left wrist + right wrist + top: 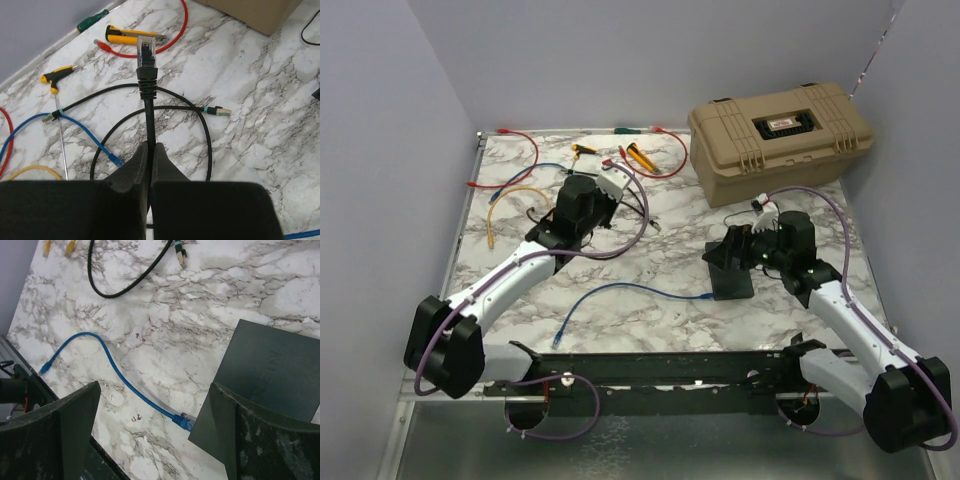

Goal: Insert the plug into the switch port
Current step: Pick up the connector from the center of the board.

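On the marble worktop point(660, 325), right of centre, the switch point(270, 365) lies flat beneath the right claw point(155, 427). This claw gapes wide and holds nothing. One of its fingers covers the switch's near corner, the frame cuts off its far end, and its ports cannot be made out. A blue cable point(115, 365) ends at the switch's edge; whether it is seated is unclear. The left claw point(150, 150) is clamped on a black cable point(148, 115), whose clear plug point(145, 50) sticks out beyond the fingertips, apart from the switch.
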You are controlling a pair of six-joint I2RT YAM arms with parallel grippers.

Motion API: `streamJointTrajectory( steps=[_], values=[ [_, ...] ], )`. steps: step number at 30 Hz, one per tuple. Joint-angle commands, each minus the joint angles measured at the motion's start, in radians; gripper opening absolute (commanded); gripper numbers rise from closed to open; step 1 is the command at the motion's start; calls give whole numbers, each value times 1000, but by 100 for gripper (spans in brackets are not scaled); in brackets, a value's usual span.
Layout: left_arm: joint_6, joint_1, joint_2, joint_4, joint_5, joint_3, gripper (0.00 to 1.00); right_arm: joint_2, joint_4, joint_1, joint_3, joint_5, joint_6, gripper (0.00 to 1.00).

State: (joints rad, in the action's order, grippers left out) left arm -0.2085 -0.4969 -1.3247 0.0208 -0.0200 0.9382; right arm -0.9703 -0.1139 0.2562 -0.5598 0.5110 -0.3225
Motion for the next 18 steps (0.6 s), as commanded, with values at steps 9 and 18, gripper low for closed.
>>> streamJointTrajectory(
  steps=[9,18],
  values=[
    [-193,-158,137,124,-161,-137,0,-110,83,5,-134,94,-68,92],
    [-266,-264,165,266,-258,-233,0,-164,118,5,-212,26,-249,88]
  ],
)
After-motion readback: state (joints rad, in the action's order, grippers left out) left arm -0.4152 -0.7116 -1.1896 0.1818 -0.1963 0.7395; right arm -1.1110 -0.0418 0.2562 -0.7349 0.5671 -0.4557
